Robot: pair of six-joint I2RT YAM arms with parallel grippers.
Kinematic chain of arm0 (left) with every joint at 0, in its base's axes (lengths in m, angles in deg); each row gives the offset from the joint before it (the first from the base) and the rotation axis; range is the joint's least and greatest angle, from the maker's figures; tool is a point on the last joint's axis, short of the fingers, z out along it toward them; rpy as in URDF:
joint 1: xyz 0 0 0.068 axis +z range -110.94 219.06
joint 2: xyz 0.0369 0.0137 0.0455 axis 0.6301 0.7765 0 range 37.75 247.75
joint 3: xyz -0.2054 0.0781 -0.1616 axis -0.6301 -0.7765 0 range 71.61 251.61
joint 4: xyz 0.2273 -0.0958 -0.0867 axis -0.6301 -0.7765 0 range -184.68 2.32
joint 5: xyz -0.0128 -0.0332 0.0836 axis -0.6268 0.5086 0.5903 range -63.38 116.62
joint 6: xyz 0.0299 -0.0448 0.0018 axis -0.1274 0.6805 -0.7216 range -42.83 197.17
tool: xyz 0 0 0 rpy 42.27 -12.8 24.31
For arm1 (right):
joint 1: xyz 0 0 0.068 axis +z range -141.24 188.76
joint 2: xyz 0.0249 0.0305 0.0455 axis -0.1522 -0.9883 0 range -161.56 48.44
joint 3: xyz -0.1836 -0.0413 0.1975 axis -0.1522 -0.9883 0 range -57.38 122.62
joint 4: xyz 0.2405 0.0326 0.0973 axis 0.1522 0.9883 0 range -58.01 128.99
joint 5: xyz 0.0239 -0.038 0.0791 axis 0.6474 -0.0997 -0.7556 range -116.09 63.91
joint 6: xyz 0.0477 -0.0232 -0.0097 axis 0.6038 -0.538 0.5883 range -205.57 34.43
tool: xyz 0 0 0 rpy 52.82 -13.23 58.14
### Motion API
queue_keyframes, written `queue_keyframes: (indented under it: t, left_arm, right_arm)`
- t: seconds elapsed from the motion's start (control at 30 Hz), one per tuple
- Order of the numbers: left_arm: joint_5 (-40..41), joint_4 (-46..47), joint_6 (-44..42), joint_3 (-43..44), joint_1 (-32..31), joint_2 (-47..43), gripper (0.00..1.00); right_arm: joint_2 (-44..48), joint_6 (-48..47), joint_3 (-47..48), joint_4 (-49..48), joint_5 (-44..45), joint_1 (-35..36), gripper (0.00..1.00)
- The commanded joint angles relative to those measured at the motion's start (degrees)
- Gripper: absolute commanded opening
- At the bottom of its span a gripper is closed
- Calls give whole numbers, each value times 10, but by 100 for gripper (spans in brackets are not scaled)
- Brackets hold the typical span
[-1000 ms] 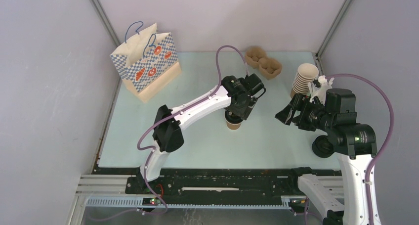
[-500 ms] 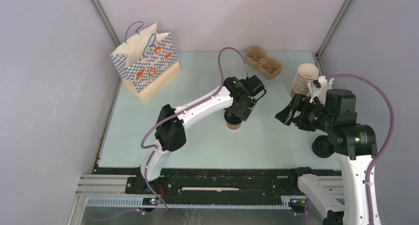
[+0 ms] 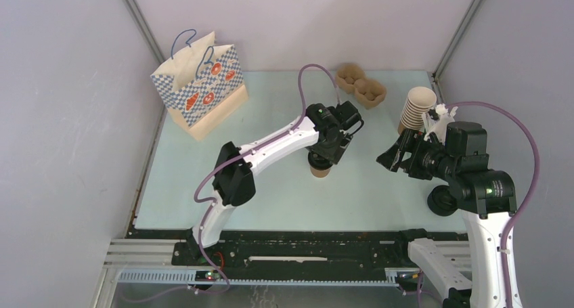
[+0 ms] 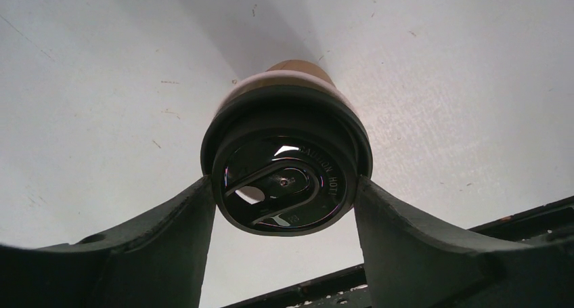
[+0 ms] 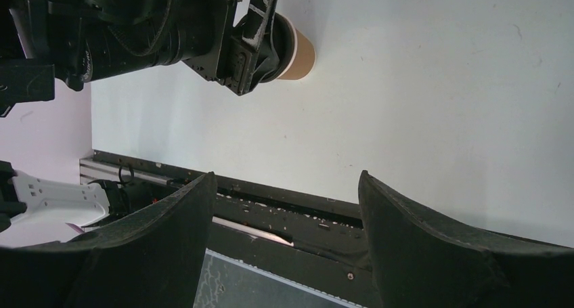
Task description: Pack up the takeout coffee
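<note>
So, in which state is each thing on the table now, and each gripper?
cup: upright, lid not yet seated
left gripper: shut on the lid
right gripper: open, empty
paper bag: upright, mouth open
cup stack: standing, no lids
cup carrier: both wells empty
</note>
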Motion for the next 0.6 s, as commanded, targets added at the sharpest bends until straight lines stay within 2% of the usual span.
queue_keyframes:
  t: [0.0,0.57]
  left_arm:
    - [-12,9,-7,42,3,5,75]
    - [3,6,-4,46,4,18,76]
  right_arm:
    - [-1,-15,-3,-13,0,4,85]
    - [0,-15,-4,-15,0,6,84]
